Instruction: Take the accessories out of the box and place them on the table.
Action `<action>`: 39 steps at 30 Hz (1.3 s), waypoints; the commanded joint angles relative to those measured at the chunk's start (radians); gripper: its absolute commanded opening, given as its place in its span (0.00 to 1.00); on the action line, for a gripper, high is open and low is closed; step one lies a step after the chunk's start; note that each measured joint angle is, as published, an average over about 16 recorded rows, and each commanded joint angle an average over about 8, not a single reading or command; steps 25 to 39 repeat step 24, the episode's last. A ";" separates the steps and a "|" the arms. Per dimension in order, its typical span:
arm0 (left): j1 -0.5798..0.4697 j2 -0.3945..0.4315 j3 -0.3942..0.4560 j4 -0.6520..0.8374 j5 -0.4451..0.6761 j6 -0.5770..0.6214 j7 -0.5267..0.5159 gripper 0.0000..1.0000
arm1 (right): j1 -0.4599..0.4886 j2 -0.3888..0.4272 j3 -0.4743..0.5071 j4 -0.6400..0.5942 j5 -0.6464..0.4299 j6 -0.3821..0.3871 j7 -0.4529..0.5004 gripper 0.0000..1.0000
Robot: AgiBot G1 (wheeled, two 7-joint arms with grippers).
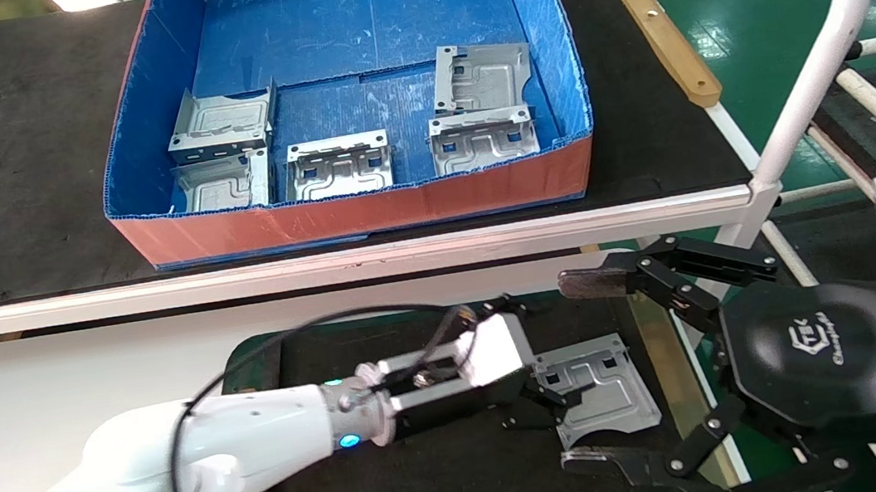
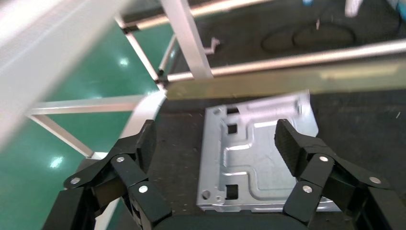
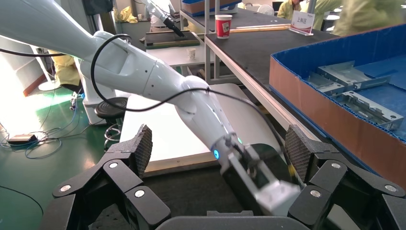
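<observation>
Plate (image 1: 602, 393) of stamped silver sheet lying flat on the dark mat of the table (image 1: 451, 487), close to its right edge and the tan strip there; left gripper (image 1: 545, 402) reaches in from the table's left side with its fingers spread either side of the plate and, in the left wrist view, clear of the metal rather than clamped on it. Right gripper (image 1: 595, 369) hangs beyond the table's right edge, jaws wide apart and empty. Five more accessories (image 1: 336, 166) remain in the box (image 1: 350, 211) on the bench behind, grouped along its near wall: two at the left, one in the middle, two at the right. Each plate looks light, stiff and smooth, hence likely to slip; the bent flanges and outer edges appear the surest places for the pads to grip, not the embossed face
</observation>
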 commanded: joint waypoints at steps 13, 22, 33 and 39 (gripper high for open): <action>0.068 -0.173 -0.180 -0.187 -0.005 0.149 -0.207 1.00 | 0.000 0.000 0.000 0.000 0.000 0.000 0.000 1.00; 0.110 -0.281 -0.293 -0.304 -0.008 0.242 -0.337 1.00 | 0.000 0.000 0.000 0.000 0.000 0.000 0.000 1.00; 0.115 -0.294 -0.306 -0.317 -0.009 0.253 -0.352 1.00 | 0.000 0.000 0.000 0.000 0.000 0.000 0.000 1.00; 0.115 -0.294 -0.306 -0.317 -0.009 0.253 -0.352 1.00 | 0.000 0.000 0.000 0.000 0.000 0.000 0.000 1.00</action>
